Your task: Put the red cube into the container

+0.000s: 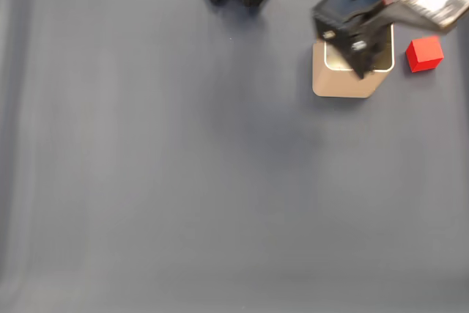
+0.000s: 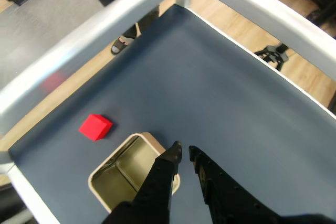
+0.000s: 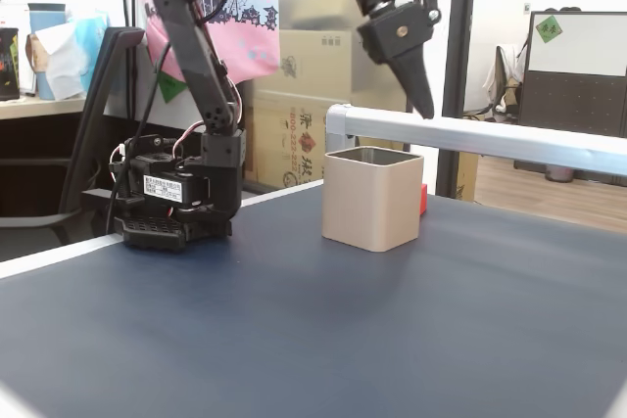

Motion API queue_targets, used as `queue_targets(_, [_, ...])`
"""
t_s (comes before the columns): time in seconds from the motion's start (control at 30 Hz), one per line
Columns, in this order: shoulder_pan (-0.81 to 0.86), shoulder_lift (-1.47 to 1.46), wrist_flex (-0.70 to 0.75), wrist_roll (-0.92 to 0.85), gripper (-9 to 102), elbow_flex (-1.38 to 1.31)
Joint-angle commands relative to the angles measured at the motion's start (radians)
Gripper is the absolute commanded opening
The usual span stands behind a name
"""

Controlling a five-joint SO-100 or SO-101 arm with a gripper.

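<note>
Table: a flat surface covered in dark blue-grey cloth (image 1: pixel 183 181), edged by a silver metal rail (image 3: pixel 490 134) at the far side in a fixed view from the side.
Arm: a black jointed robot arm (image 3: pixel 196 36) rises from its base (image 3: pixel 171 203) at the left in a fixed view from the side, then reaches right across the top of the picture.
Container: a tall square beige tin (image 3: pixel 372 198) with rounded corners stands upright on the cloth. In the wrist view its open top shows a shiny metal inside (image 2: pixel 123 174).
Gripper: the black gripper (image 2: pixel 182 151) points down, above the container and clear of its rim in a fixed view from the side (image 3: pixel 423 105). In the wrist view the fingertips are only a narrow gap apart and have hold of nothing.
Red cube: a small bright red cube (image 1: pixel 424 54) sits on the cloth just beside the container, to its right in a fixed view from above, not touching it. In the wrist view it lies to the left of the tin (image 2: pixel 95 127).
</note>
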Motion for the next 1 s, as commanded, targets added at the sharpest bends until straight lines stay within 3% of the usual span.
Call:
queue_targets(0.0, [-0.086,-0.038,0.048,-0.017,1,-0.143])
queue_targets(0.37, [-0.314,-0.212,0.114,-0.087,11,-0.339])
queue_targets(0.7, [-0.337,-0.253,0.163,-0.321,26,-0.318])
queue_targets(0.97, [-0.35,-0.328,0.118,-0.428,30,-0.291])
